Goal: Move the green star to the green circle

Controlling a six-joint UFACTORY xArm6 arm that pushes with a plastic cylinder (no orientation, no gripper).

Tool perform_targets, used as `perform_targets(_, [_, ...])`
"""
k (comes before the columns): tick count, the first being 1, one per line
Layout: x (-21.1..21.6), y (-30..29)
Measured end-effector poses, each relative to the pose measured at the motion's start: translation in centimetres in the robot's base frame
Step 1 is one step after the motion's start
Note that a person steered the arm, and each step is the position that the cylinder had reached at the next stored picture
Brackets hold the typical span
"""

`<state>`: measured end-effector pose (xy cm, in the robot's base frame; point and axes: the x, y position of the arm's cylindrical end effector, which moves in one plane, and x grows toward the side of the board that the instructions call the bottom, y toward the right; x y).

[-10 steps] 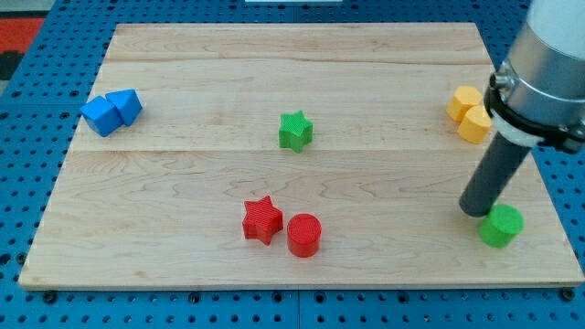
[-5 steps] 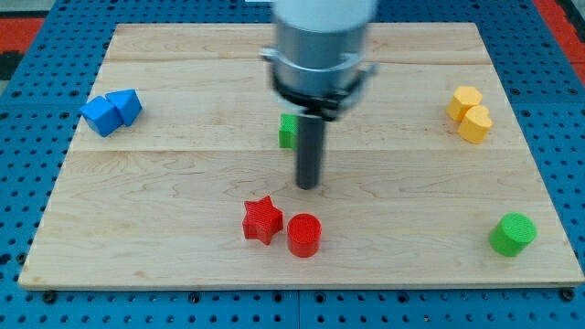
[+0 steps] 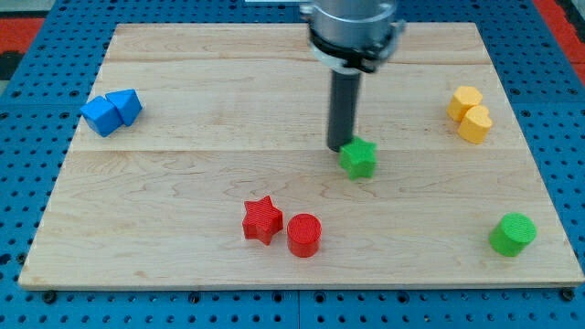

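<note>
Our tip sits at the upper-left edge of the green star, touching or just about. No jaws on this rig, just the rod, nothing held. Star is near board centre, slightly right. Green circle is well apart, near the bottom-right corner. Red star and red cylinder lie below-left of our tip. Yellow blocks right, blue blocks left.

No readable text, labels, brands, numbers – none on board, blocks, rod.

Lab: blue pegboard, wooden board
</note>
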<state>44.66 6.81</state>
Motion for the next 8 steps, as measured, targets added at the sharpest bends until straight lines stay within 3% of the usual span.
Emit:
perform_targets(2, [-1.3, -5.3])
perform_targets(4, [2.9, 8.8])
perform_targets(5, [3.3, 9.7])
perform_targets(6, [2.8, 6.4])
perform_targets(8, [5.0, 10.8])
